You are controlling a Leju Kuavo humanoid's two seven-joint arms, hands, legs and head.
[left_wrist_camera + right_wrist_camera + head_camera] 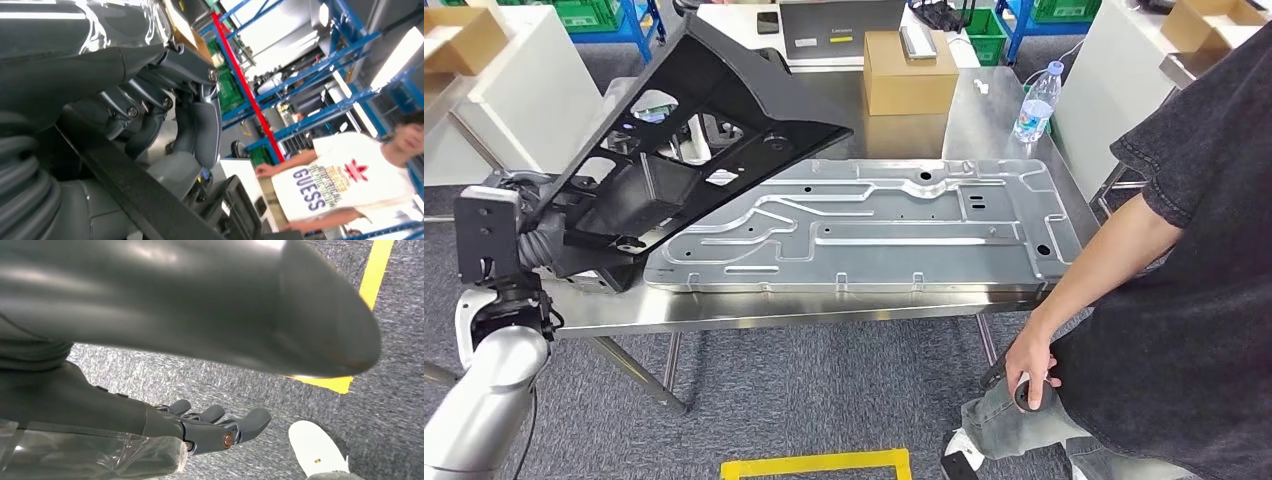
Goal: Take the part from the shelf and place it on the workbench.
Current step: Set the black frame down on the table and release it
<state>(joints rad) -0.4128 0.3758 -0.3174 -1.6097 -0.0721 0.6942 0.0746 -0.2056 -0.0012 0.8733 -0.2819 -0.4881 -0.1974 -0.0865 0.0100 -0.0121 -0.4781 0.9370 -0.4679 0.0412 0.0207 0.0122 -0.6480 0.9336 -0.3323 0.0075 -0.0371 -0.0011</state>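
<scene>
One black part (pixel 692 130) rises tilted from the left hand (pixel 574 235), whose fingers (pixel 150 125) clasp its lower edge, over the workbench (pixel 754 312)'s left end. Right hand (pixel 210 427) hangs empty, fingers apart.

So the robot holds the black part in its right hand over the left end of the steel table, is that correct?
Not quite: the left hand holds the black part, as the head view shows. The right hand hangs over the carpet, holding nothing. The part is indeed over the left end of the steel table.
</scene>
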